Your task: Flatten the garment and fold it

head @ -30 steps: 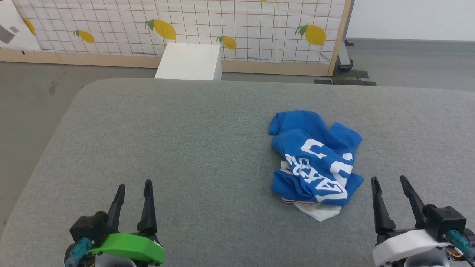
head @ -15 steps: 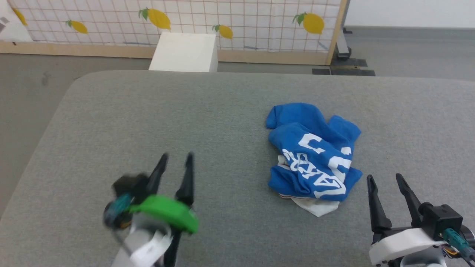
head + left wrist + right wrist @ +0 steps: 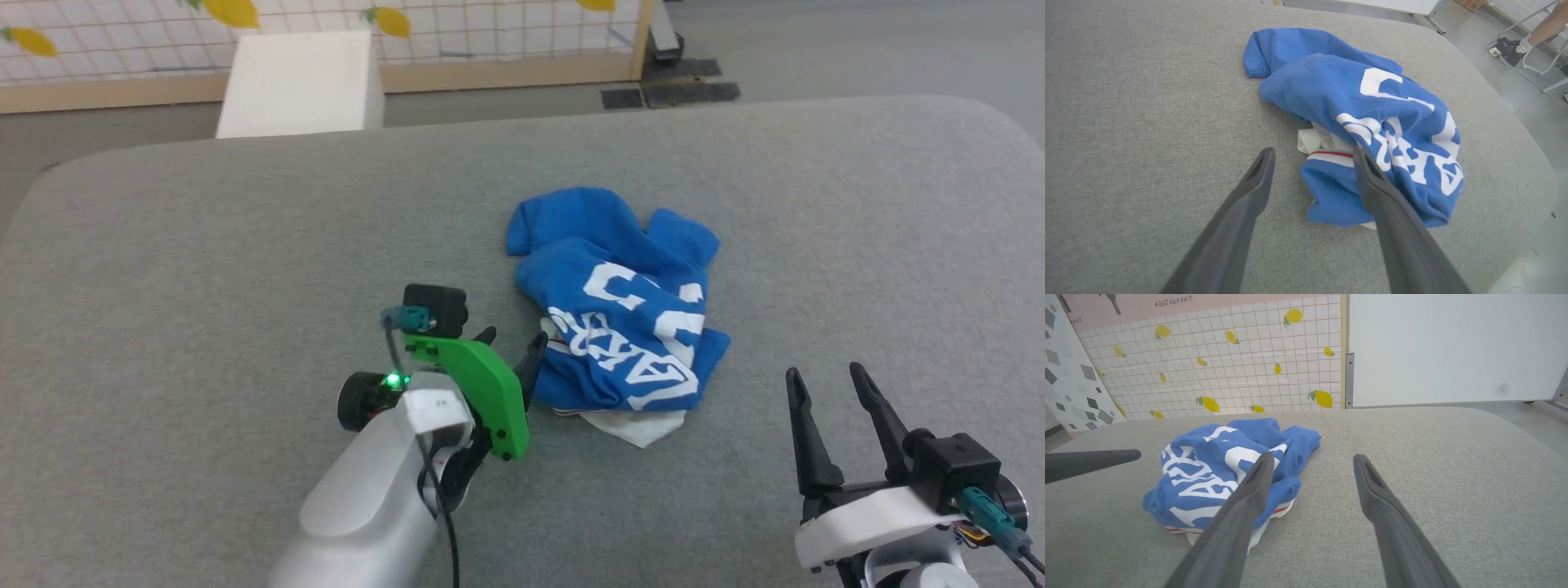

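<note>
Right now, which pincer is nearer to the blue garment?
Left. The left pincer is open at the garment's edge; the right pincer is open, clearly apart from it, on its other side.

I have the crumpled royal-blue jersey T-shirt (image 3: 620, 327) lying on the grey fabric-covered table (image 3: 204, 286), right of centre. My left gripper (image 3: 514, 336) sits just beside its left edge. My right gripper (image 3: 824, 372) is nearer and further right, apart from it. A white square box (image 3: 298, 86) stands beyond the table's far left edge.

shirt (image 3: 608, 253): soft matt cloth
table top (image 3: 204, 261): rough woven fabric, matt
left gripper (image 3: 1312, 150): smooth, matt dark plastic fingers
</note>
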Available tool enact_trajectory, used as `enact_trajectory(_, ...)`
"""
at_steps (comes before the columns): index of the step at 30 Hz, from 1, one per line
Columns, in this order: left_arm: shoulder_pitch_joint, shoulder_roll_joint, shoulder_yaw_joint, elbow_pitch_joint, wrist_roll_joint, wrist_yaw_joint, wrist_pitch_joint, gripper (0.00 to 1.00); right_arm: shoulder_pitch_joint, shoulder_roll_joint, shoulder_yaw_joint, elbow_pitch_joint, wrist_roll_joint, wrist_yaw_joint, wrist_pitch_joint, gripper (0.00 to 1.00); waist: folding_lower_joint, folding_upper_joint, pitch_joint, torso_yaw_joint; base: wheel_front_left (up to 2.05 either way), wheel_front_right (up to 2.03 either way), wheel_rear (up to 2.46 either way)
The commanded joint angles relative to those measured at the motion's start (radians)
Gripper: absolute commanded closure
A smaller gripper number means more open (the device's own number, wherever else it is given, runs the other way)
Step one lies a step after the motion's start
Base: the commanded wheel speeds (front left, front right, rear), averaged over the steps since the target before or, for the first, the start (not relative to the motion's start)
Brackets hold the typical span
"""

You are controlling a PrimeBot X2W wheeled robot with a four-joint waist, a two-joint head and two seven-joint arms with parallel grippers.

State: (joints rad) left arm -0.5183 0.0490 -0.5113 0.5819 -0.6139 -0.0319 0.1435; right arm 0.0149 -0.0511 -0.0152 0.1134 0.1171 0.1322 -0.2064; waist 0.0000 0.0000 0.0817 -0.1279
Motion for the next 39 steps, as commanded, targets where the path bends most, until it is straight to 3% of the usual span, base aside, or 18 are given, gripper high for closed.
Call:
enact_trajectory(1,-0.032,0.001,-0.01,0.02,-0.015,0.013,0.018,0.0,-0.022,0.001,0.006,0.001,0.007,-0.002,-0.009,0.0,0.0,0.0,0.043,-0.048,0.0,0.0,0.0)
enact_trajectory(8,-0.119,0.001,-0.083,0.164,-0.033,0.069,0.212,0.0,-0.04,0.001,0.02,0.007,0.021,-0.002,-0.021,0.0,0.0,0.0,0.085,-0.093,0.0,0.0,0.0)
enact_trajectory(13,-0.133,0.002,-0.125,0.214,-0.063,0.027,0.382,0.0,-0.051,0.001,0.015,0.02,0.031,-0.002,-0.031,0.0,0.0,0.0,0.101,-0.109,0.0,0.0,0.0)
enact_trajectory(15,-0.138,0.002,-0.136,0.208,-0.065,0.019,0.405,0.81,-0.051,0.001,0.011,0.025,0.034,-0.002,-0.034,0.0,0.0,0.0,0.102,-0.106,0.0,0.0,0.0)
enact_trajectory(16,-0.142,0.004,-0.136,0.2,-0.06,0.023,0.391,1.0,-0.051,0.001,0.009,0.028,0.036,-0.002,-0.036,0.0,0.0,0.0,0.102,-0.103,0.0,0.0,0.0)
enact_trajectory(17,-0.145,0.008,-0.134,0.19,-0.051,0.029,0.365,1.0,-0.052,0.001,0.009,0.031,0.038,-0.002,-0.037,0.0,0.0,0.0,0.1,-0.098,0.0,0.0,0.0)
enact_trajectory(23,-0.132,0.033,-0.023,0.081,-0.008,0.137,-0.055,1.0,-0.055,0.001,-0.003,0.037,0.039,-0.002,-0.044,0.0,0.0,0.0,0.067,-0.044,0.0,0.0,0.0)
enact_trajectory(29,-0.04,0.067,0.085,-0.008,-0.025,0.191,-0.317,1.0,-0.039,0.001,-0.013,0.04,0.035,-0.002,-0.045,0.0,0.0,0.0,0.021,0.024,0.0,0.0,0.0)
enact_trajectory(35,0.126,0.132,0.15,-0.095,-0.057,0.255,-0.334,1.0,-0.018,0.001,-0.016,0.037,0.034,-0.002,-0.039,0.0,0.0,0.0,-0.026,0.086,0.0,0.0,0.0)
enact_trajectory(39,0.269,0.18,0.131,-0.143,-0.091,0.283,-0.184,1.0,-0.009,0.001,-0.017,0.031,0.035,-0.002,-0.033,0.0,0.0,0.0,-0.041,0.115,0.0,0.0,0.0)
